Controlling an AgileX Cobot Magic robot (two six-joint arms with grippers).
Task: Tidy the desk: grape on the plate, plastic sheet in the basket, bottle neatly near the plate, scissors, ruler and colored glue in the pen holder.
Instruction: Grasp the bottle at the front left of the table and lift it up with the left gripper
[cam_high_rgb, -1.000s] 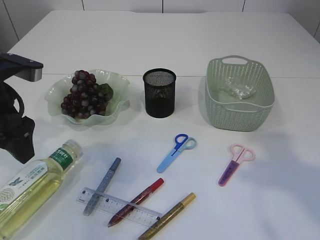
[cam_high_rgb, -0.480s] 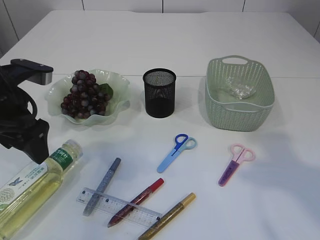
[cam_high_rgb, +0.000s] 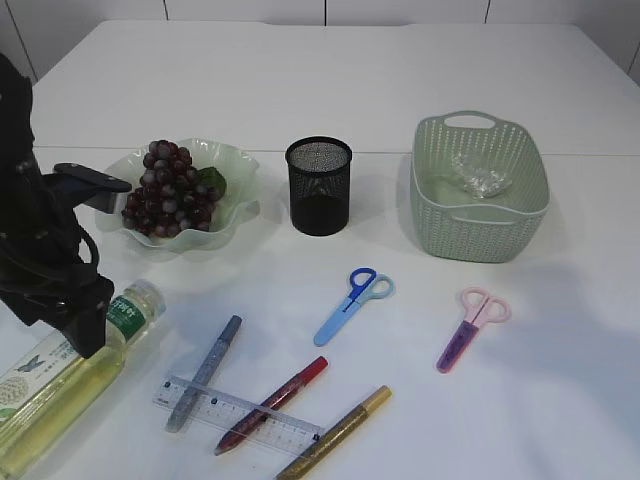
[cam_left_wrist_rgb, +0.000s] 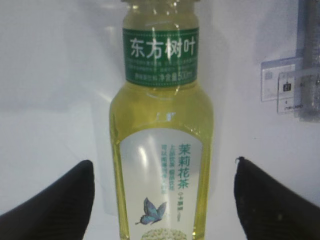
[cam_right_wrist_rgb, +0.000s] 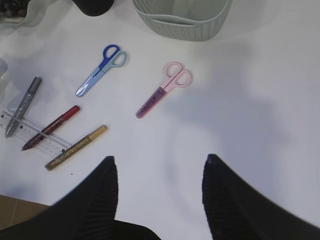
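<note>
A bottle (cam_high_rgb: 55, 385) of yellow tea lies on its side at the front left. My left gripper (cam_high_rgb: 88, 335) hangs over it, open; in the left wrist view its jaws (cam_left_wrist_rgb: 163, 161) straddle the bottle (cam_left_wrist_rgb: 162, 115) without touching. Grapes (cam_high_rgb: 170, 190) lie on the pale green plate (cam_high_rgb: 238, 165). The plastic sheet (cam_high_rgb: 478, 176) lies in the green basket (cam_high_rgb: 478, 235). Blue scissors (cam_high_rgb: 350, 303), pink scissors (cam_high_rgb: 470, 328), a clear ruler (cam_high_rgb: 295, 428) and three glue pens, silver (cam_high_rgb: 205, 370), red (cam_high_rgb: 272, 403) and gold (cam_high_rgb: 335, 432), lie on the table. My right gripper (cam_right_wrist_rgb: 159, 160) is open and empty, high above the table.
The black mesh pen holder (cam_high_rgb: 319, 186) stands between plate and basket. The right wrist view shows the blue scissors (cam_right_wrist_rgb: 100, 70), pink scissors (cam_right_wrist_rgb: 165, 90), ruler (cam_right_wrist_rgb: 30, 135) and basket (cam_right_wrist_rgb: 180, 20). The ruler's end (cam_left_wrist_rgb: 287, 85) lies right of the bottle's neck.
My left arm has moved right and down from the table's left edge to over the bottle's upper part. Nothing else has moved.
</note>
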